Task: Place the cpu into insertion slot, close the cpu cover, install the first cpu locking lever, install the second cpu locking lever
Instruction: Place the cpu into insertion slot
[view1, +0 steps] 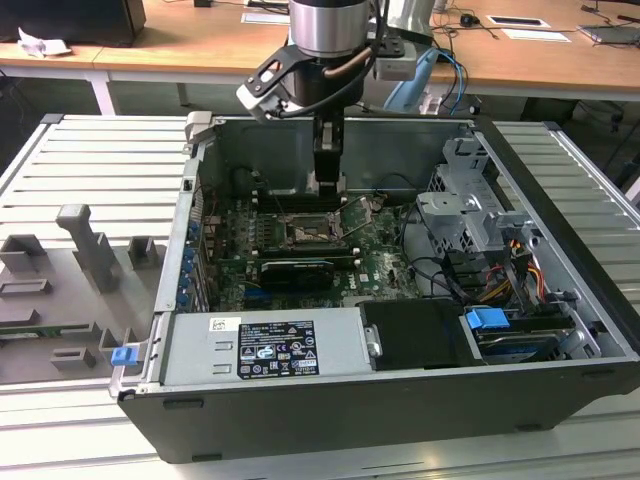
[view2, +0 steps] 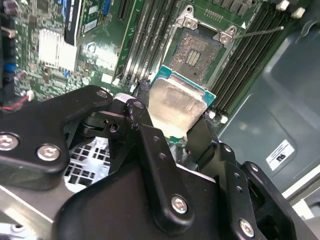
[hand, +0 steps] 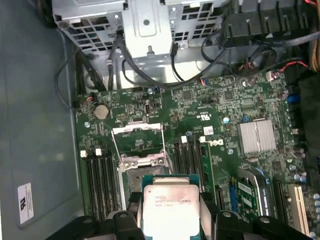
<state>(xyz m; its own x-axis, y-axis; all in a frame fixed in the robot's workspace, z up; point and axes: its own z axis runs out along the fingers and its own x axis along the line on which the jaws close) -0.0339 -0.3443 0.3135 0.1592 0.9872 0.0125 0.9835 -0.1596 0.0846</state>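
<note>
Fingers (view2: 141, 91) pinch the chip (view2: 177, 107) by two opposite edges | gripper (view1: 328, 188) hangs above the board (hand: 225, 100) | chip's metal top faces away from the board, long axis seemingly pointing at the socket (view2: 197, 52) | socket bare, just beyond fingertips | cover (hand: 137, 127) past it, swung open

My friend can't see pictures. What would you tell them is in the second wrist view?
The black tool grips the cpu, a flat silvery square chip with a green edge, over a green motherboard. Just beyond the chip the insertion slot sits bare with nothing in it, and long memory slots run along both its sides.
</note>
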